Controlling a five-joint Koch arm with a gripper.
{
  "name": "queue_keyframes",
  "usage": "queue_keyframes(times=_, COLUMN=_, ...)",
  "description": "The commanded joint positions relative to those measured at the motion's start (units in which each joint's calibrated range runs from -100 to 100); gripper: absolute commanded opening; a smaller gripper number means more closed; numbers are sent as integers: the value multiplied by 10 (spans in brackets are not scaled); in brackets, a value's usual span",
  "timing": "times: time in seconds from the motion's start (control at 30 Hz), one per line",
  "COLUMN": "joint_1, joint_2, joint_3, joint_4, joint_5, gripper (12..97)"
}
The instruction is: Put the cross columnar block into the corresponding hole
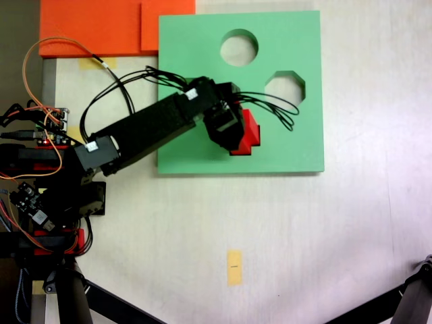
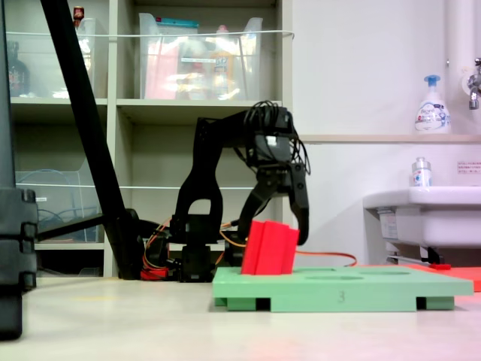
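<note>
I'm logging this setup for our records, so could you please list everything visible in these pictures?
Red cross block: one, bright red, standing tilted on the green board between the gripper's jaws.
Green foam board: one, green, lying flat on the table, with a round cutout and an octagonal cutout showing in the top-down fixed view.
Orange foam sheets: two overlapping, orange, at the table's top left in the top-down fixed view.
Tape piece: one, yellow, on the table below the board.
Soap bottle: one, white with a blue pump, on the ledge above the sink.
Storage bins: clear, on the shelves behind.
Arm: one, black.
Gripper: one, black, jaws around the block.
</note>
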Motion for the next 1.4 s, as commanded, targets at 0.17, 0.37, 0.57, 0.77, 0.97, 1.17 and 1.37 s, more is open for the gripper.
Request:
queue_keyframes(times=0.17, joint_1=-15, joint_2=43, joint_3=-5, joint_4=-26, joint_5=-12, gripper=654)
queue_keyframes(times=0.37, joint_1=-18, joint_2=42, joint_3=-4, joint_4=-26, joint_5=-13, gripper=731)
queue_keyframes(times=0.57, joint_1=-13, joint_2=-46, joint_3=2, joint_4=-24, joint_5=-13, gripper=731)
queue_keyframes(times=0.77, joint_1=-7, joint_2=-254, joint_3=1, joint_4=-38, joint_5=-27, gripper=728)
queue_keyframes(times=0.97, joint_1=-10, joint_2=-515, joint_3=-77, joint_4=-74, joint_5=-101, gripper=542)
queue_keyframes(times=1.17, joint_1=-46, joint_2=-741, joint_3=-208, joint_4=-50, joint_5=-159, gripper=457)
queue_keyframes(times=1.37, joint_1=-102, joint_2=-941, joint_3=-453, joint_4=-46, joint_5=-194, gripper=475)
